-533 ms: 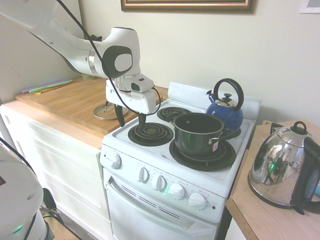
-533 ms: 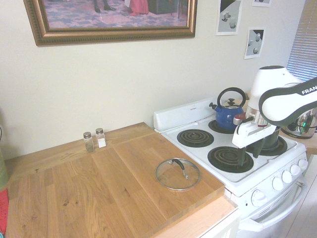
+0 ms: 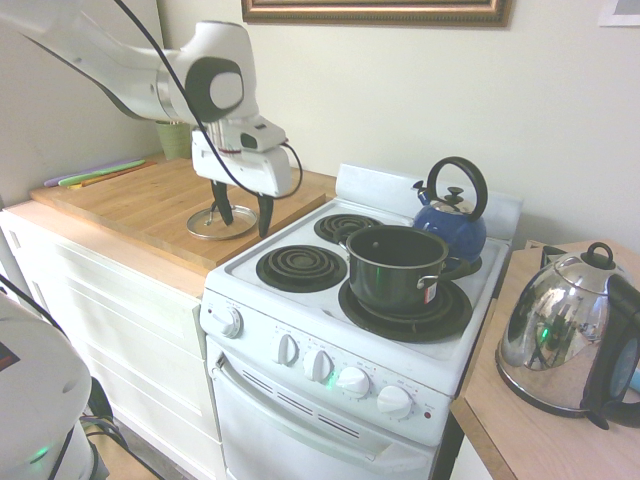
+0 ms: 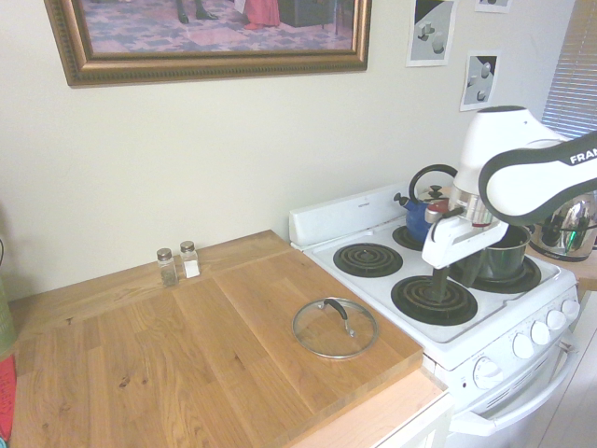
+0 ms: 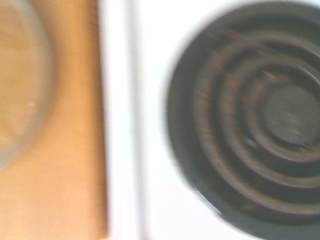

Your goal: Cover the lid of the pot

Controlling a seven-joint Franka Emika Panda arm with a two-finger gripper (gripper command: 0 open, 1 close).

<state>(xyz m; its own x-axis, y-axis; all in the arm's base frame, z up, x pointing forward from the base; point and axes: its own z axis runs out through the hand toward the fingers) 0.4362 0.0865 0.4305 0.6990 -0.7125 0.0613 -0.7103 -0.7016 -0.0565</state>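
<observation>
The gripper [image 3: 240, 215] hangs with its fingers spread and nothing between them, pointing down near the seam where the wooden counter [image 4: 187, 355] meets the white stove [image 4: 448, 327]. The lid [image 4: 335, 328] lies flat on the counter just beside the stove edge, knob [image 4: 338, 309] up; the pot [image 3: 397, 268] stands uncovered on the front coil at the far side of the stove, well apart from the lid. The step in hand looks like reaching for the lid. To do it well, I would centre the fingers over the knob, come straight down, and close on the knob alone, since the glass dome gives nothing to pinch and its thin metal rim sits flush on the wood. The glass is clear, smooth and probably slippery; the knob is small and dark. The pot is dark, straight-sided, with a shiny rim, so the lid should be carried level and lowered squarely to seat. In the wrist view, the blurred lid edge shows beside a black ridged coil [image 5: 250, 125].
</observation>
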